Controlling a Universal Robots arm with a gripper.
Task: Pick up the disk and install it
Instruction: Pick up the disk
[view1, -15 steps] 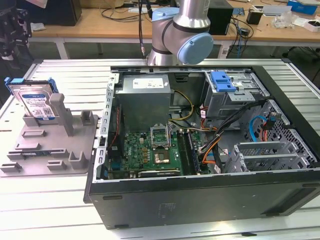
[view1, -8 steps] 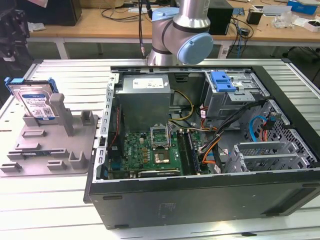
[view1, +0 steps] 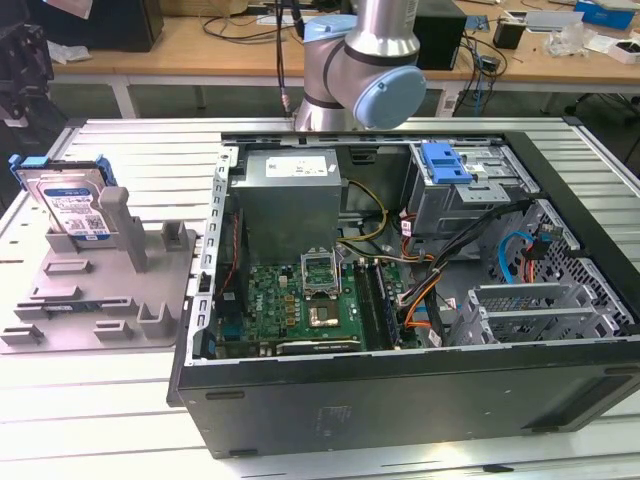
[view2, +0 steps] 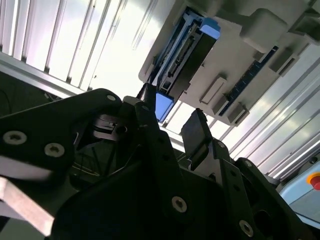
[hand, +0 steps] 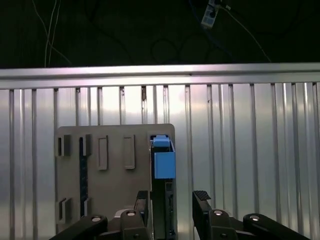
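In the first wrist view the claw (hand: 171, 195) stands apart, its two black fingers (hand: 200, 197) spread and gripping nothing. The disk (hand: 162, 160) lies beyond the fingertips, in line with the gap between them. It stands on edge in a slot of a grey plastic holder (hand: 115, 190), and the blue carrier bracket caps its far end. The holder rests on the ribbed metal tabletop (hand: 240, 150), which stretches past the claw on both sides.

In the second wrist view the claw (view2: 172, 107) is again spread. The disk (view2: 185, 55) sits ahead of it in the holder (view2: 235, 65), clear of both fingers.

In the exterior view the disk (view1: 72, 195) leans upright in the holder (view1: 100, 290) with nothing touching it. Its white-and-blue label faces the camera, but the print cannot be read. The robot arm (view1: 365, 60) rises behind an open computer case (view1: 400, 400), which lies on the tabletop (view1: 120, 150) at the exterior view's right of the holder. Inside the case are a grey power-supply box (view1: 290, 200), a green motherboard (view1: 300, 300) and a drive cage with a blue latch tab (view1: 445, 165).
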